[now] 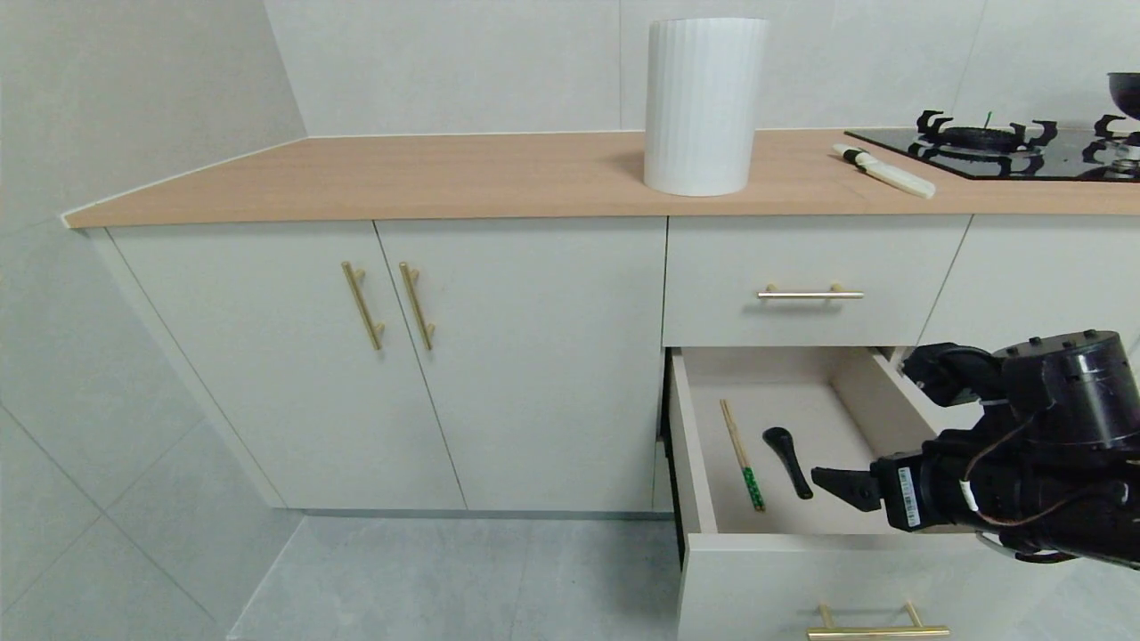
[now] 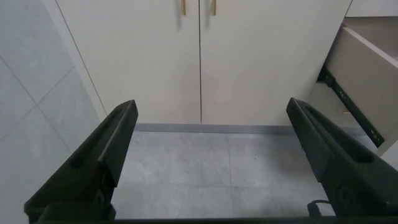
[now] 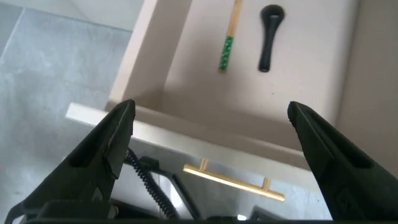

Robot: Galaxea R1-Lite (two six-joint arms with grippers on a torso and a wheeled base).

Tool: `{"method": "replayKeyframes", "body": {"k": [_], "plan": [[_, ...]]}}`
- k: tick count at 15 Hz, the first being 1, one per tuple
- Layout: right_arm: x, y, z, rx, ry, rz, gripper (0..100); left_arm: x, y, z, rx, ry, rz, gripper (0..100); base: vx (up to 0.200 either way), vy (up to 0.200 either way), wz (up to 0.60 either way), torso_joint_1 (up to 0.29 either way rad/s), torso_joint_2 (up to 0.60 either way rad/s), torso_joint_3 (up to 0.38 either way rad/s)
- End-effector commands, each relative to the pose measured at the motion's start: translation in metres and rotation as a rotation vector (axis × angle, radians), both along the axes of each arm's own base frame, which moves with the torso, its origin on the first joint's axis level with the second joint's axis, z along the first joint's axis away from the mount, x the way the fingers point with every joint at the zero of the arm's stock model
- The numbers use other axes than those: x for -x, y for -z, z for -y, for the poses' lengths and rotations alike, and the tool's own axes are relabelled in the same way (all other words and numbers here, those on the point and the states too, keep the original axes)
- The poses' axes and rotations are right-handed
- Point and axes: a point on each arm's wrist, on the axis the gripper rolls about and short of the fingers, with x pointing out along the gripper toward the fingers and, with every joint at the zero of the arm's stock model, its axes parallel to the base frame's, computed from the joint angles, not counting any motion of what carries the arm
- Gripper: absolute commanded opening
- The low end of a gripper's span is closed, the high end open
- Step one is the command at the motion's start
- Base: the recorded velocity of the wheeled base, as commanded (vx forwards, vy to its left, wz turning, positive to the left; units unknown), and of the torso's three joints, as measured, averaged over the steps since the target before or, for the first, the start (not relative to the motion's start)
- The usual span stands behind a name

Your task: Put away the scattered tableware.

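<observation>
The right gripper point(image 3: 210, 111) holds its two black wedge-shaped jaws spread wide, with nothing between them. It hangs over the near front edge of a pulled-out pale beige drawer point(image 1: 691, 445), its arm coming in from the right. On the smooth drawer floor lie light wooden chopsticks with green patterned ends point(image 1: 742, 454). A small black spoon point(image 1: 787, 460) lies just to their right, not touching them. The left gripper point(image 2: 211, 112), its jaws equally wide and empty, sits low over grey floor tiles point(image 2: 205, 165), facing flat white cabinet doors point(image 1: 392, 356). Farther back, a wood-look countertop point(image 1: 445, 178) carries a tall white ribbed cylinder point(image 1: 704, 102) and a pale knife point(image 1: 883, 170).
</observation>
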Motion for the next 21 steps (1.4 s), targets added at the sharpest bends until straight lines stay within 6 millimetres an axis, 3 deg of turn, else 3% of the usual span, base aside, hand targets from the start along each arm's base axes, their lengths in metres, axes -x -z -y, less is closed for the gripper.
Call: {"method": "replayKeyframes", "body": {"k": [1, 4, 7, 10, 19, 21], "plan": [[0.001, 0.001, -0.001, 0.005, -0.007, -0.011, 100, 0.0, 0.0, 0.0, 0.0, 0.0, 0.0, 100, 0.0, 0.0, 0.0, 0.0, 0.0, 0.0], [0.017, 0.005, -0.003, 0.086, -0.082, -0.093, 100, 0.0, 0.0, 0.0, 0.0, 0.0, 0.0, 100, 0.0, 0.0, 0.0, 0.0, 0.0, 0.0], [0.049, 0.016, -0.001, 0.262, -0.264, -0.244, 100, 0.0, 0.0, 0.0, 0.0, 0.0, 0.0, 100, 0.0, 0.0, 0.0, 0.0, 0.0, 0.0], [0.06, 0.028, 0.001, 0.362, -0.388, -0.291, 100, 0.0, 0.0, 0.0, 0.0, 0.0, 0.0, 100, 0.0, 0.0, 0.0, 0.0, 0.0, 0.0], [0.045, 0.057, -0.012, 0.412, -0.391, -0.416, 100, 0.0, 0.0, 0.0, 0.0, 0.0, 0.0, 100, 0.0, 0.0, 0.0, 0.0, 0.0, 0.0], [0.031, 0.062, -0.019, 0.392, -0.267, -0.425, 100, 0.0, 0.0, 0.0, 0.0, 0.0, 0.0, 100, 0.0, 0.0, 0.0, 0.0, 0.0, 0.0]]}}
